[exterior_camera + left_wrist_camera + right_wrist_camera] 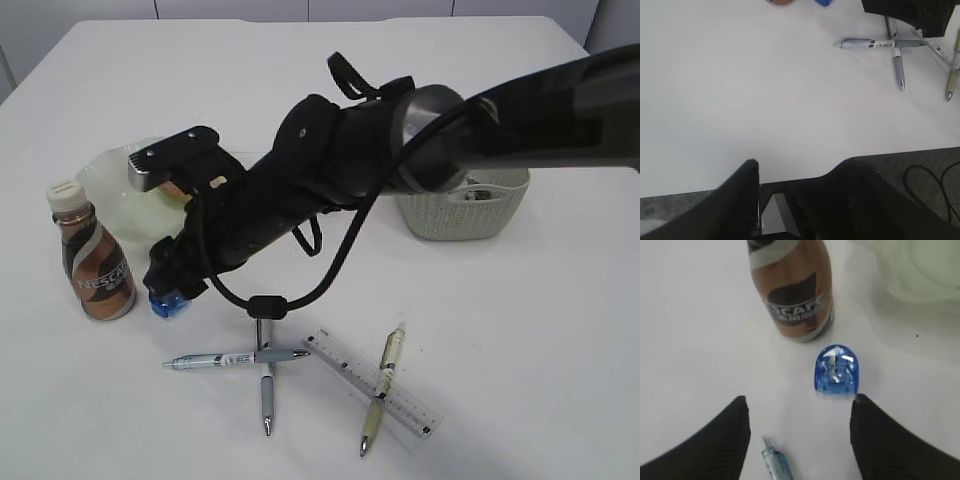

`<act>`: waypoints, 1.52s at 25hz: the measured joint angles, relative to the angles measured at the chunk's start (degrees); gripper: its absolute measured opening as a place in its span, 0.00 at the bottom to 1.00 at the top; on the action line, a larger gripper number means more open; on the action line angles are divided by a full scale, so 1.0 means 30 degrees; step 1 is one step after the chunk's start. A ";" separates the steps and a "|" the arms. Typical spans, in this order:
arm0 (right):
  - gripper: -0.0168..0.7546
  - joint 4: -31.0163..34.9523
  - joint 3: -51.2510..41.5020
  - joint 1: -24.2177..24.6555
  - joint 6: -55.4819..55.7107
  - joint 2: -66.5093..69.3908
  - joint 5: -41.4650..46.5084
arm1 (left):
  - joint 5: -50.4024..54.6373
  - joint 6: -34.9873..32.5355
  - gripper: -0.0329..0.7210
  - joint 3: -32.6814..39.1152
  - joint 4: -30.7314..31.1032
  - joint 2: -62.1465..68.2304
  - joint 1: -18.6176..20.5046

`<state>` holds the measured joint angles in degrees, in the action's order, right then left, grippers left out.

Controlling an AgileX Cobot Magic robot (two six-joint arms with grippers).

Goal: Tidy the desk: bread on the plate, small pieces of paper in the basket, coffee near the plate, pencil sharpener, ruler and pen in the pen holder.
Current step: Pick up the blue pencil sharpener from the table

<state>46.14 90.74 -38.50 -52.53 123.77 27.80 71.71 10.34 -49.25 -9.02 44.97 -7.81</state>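
Note:
The blue pencil sharpener lies on the white table next to the brown coffee bottle. In the right wrist view the sharpener lies just ahead of my open, empty right gripper, nearer its right finger, with the coffee bottle beyond. My right gripper reaches across to the left. A clear-blue pen, a grey pen, a beige pen and a clear ruler lie at the front. The pale green plate holds something brown, mostly hidden. My left gripper is open over the table's front edge. No pen holder is in view.
A pale woven basket stands at the right behind my right arm. The arm and its cable hang over the middle of the table. The pens and the ruler show in the left wrist view at the top right.

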 joint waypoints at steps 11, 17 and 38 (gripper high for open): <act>0.66 0.0647 0.2633 0.0000 0.0000 0.2025 0.0073 | 0.0000 0.0000 0.61 0.0000 0.0034 0.0000 0.0000; 0.66 0.0611 0.3274 0.0000 -0.0030 0.2832 0.0147 | 0.0000 0.0000 0.61 0.0000 0.0034 0.0000 0.0000; 0.66 0.0572 0.3544 -0.0107 -0.0715 0.3395 -0.1397 | 0.0000 0.0000 0.61 0.0000 0.0111 0.0000 0.0000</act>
<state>47.86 101.38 -38.82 -54.67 133.95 23.61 71.71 10.34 -49.25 -8.69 44.97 -7.81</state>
